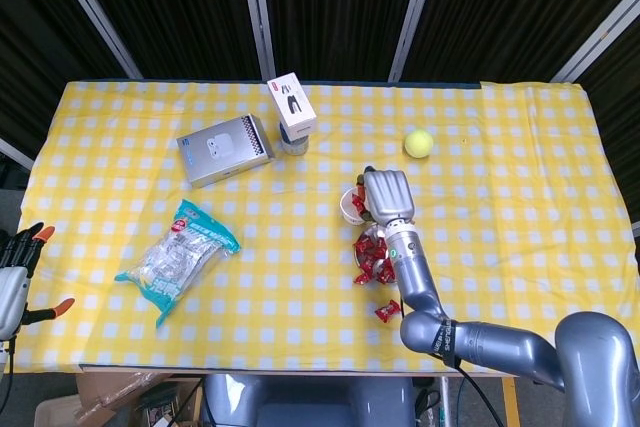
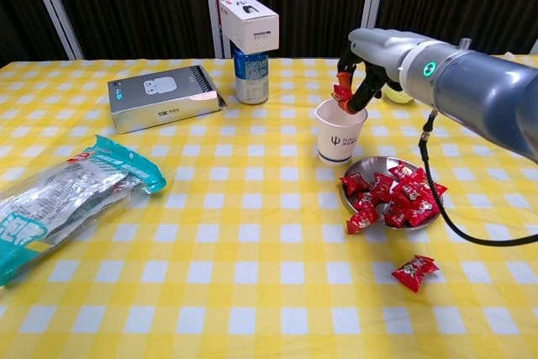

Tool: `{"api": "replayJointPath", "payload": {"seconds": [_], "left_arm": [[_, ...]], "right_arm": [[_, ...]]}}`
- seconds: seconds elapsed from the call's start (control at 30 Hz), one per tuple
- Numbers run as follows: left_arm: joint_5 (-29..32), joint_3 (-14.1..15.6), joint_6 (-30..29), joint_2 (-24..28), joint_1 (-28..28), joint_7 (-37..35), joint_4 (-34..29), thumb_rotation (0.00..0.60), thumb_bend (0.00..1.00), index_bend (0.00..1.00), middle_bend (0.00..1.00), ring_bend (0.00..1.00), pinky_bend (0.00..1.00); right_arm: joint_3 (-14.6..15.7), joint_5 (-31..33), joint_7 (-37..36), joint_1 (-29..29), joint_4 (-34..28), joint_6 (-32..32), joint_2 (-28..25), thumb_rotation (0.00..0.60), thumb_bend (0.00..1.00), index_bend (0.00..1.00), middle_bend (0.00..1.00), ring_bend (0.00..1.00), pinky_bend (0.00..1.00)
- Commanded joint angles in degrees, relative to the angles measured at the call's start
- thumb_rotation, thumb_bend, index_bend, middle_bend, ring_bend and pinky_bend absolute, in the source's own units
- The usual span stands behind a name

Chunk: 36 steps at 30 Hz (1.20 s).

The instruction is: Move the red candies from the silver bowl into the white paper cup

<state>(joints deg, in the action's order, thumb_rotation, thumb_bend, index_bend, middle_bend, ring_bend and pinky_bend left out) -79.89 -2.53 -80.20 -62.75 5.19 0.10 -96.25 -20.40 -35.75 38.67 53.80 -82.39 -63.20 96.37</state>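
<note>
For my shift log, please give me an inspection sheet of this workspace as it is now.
Surface: table under yellow checked cloth.
Job's things: white paper cup upright; silver bowl beside it, holding red candies; one stray candy on the cloth.
Clutter: grey box, can with small box on top, plastic packet, yellow-green ball.
Hands: right hand pinches a candy above the cup; left hand at the table edge, holds nothing.
Cables: black cable hangs from the right arm.
Surroundings: dark curtains.
</note>
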Motion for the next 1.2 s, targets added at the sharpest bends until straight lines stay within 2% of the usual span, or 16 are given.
{"api": "replayJointPath", "payload": {"seconds": [0.03,0.6,0.83,1.0,1.07,1.2], "left_arm": [[0.02,0.0,-0.03,0.01,-0.01,0.04,-0.02,0.6,0.04,0.0,0.0,0.0,0.0],[0.17,-0.03,0.0,-0.01,0.04,0.24,-0.14,0.6,0.04,0.0,0.0,0.0,0.0],[0.01,-0.01,-0.18,0.03,-0.02,0.12,-0.12,0.6,0.04,0.0,0.0,0.0,0.0],[-0.34,0.08,-0.45,0.0,-0.1,0.1,-0.05,0.6,0.04,0.0,0.0,0.0,0.0],[-0.53,0.11,-0.69,-0.06,-0.17,0.12,-0.02,0.6,0.04,0.0,0.0,0.0,0.0],[-0.75,0.11,-1.03,-0.15,-0.26,0.24,0.05,0.6,0.04,0.0,0.0,0.0,0.0]], "right_arm": [[0.15,0.0,-0.03,-0.05,0.01,0.03,-0.1,0.6,0.41,0.36,0.37,0.69,0.82],[0.58,-0.67,-0.47,-0.55,-1.56,-0.93,-1.52,0.6,0.4,0.31,0.34,0.69,0.82],[2.22,-4.26,-0.65,-2.99,-9.96,-4.06,-5.9,0.6,0.4,0.31,0.32,0.69,0.82],[5.86,-8.9,-1.1,-6.44,-16.72,-6.82,-10.16,0.6,0.37,0.3,0.31,0.69,0.82],[8.31,-12.22,-1.45,-8.37,-19.72,-8.19,-12.29,0.6,0.35,0.3,0.34,0.69,0.82],[11.71,-17.37,-2.46,-11.1,-23.35,-9.96,-14.99,0.6,0.33,0.3,0.57,0.73,0.83]]}}
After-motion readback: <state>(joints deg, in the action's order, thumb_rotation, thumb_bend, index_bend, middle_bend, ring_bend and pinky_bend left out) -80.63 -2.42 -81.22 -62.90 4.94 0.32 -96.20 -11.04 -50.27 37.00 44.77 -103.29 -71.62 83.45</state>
